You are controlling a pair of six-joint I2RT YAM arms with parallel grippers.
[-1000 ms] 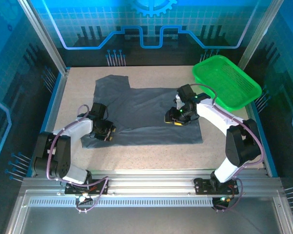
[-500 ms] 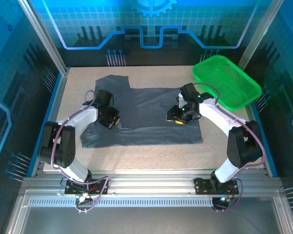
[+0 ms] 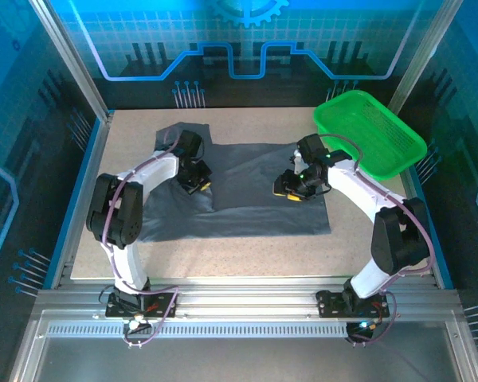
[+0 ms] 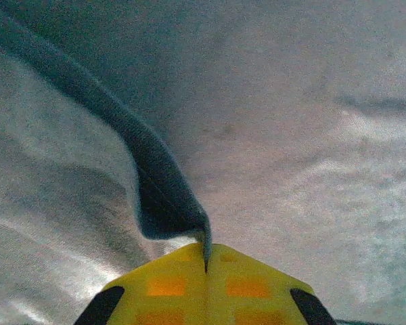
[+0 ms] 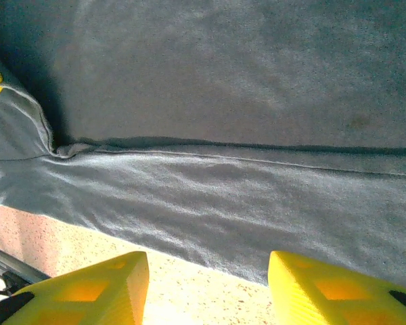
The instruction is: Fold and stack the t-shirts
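Our left gripper [image 4: 206, 256] pinches the t-shirt [image 3: 247, 208] left of its middle for folding; our right gripper [image 5: 208, 279] hangs part-open above its right side.

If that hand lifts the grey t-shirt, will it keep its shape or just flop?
Probably flop: the t-shirt bends into a soft ridge where the left hand pinches it. It looks thin and light, lying in creases on the table. Pushed, it would likely bunch rather than slide.

T-shirt [image 3: 255, 199] on table [image 3: 223, 259], basket [image 3: 358, 127] far right
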